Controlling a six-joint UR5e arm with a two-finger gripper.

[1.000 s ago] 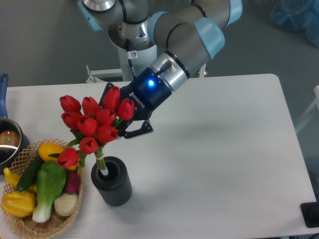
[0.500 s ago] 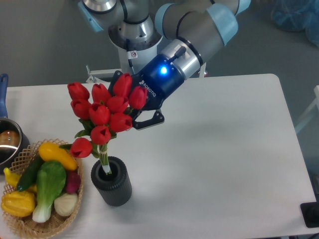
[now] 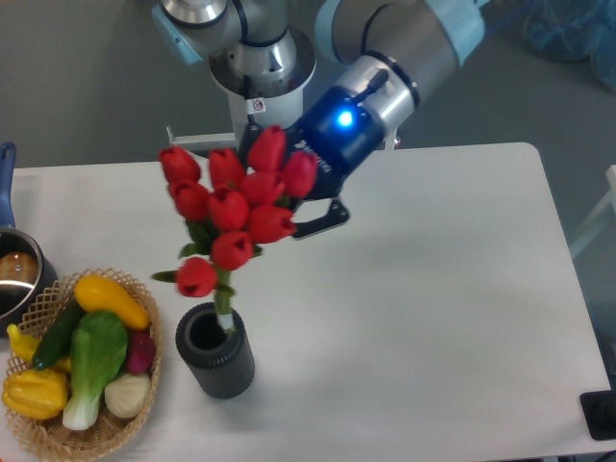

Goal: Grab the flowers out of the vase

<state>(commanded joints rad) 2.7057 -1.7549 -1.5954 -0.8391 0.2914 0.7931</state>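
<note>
We are holding the flowers [image 3: 236, 207] up in the air with our gripper [image 3: 298, 207], which is reaching in from behind the bunch; its fingers are mostly hidden by the red buds, but since the bunch is hanging tilted above the desk [image 3: 433, 289] with nothing else carrying it, we are judging the gripper to be clenched on the flowers near the heads. The stems are trailing down to the left, and the cut ends are sitting right at the rim of the vase [image 3: 215, 350]; we cannot tell whether the tips are just inside the mouth or just clear of it. So the grasp is looking done and the lift is well along, while what we are still needing is a little more height so the stems are plainly free. The vase is standing upright on the desk, just beside the basket [image 3: 58, 423] of vegetables.
</note>
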